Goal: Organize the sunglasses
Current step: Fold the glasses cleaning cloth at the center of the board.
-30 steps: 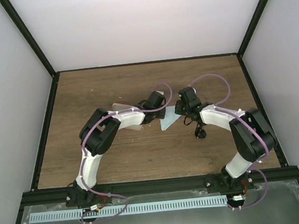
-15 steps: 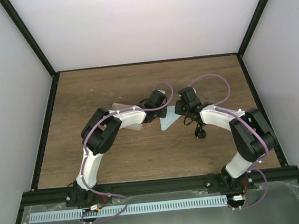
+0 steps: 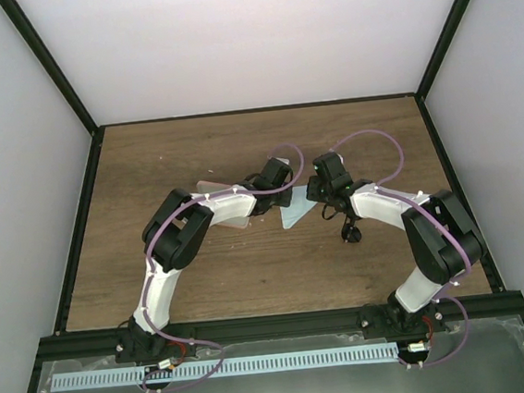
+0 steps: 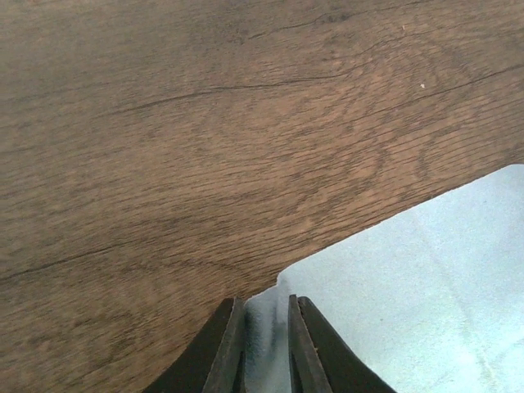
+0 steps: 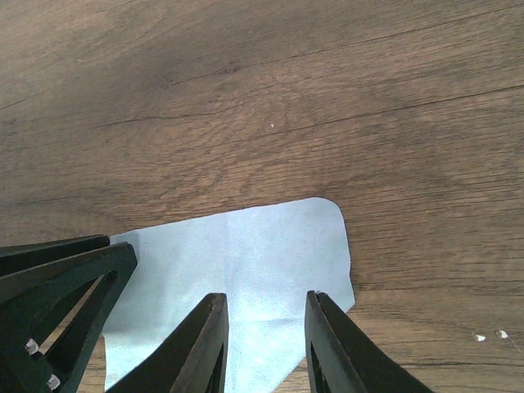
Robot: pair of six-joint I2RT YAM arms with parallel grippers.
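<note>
Left gripper point(image 4: 264, 301): fingers drawn close, a narrow gap left, with a corner of the light blue cloth point(image 5: 246, 262) in that gap; cannot tell whether it is truly pinched.
Right gripper point(image 5: 264, 296): fingers apart above the cloth's other side, holding nothing.
Sunglasses point(image 3: 349, 234): small dark shape on the wooden table point(image 4: 205, 123), just beside the right forearm, apart from both grippers.
Pink case point(image 3: 234, 223): partly hidden under the left arm.
</note>
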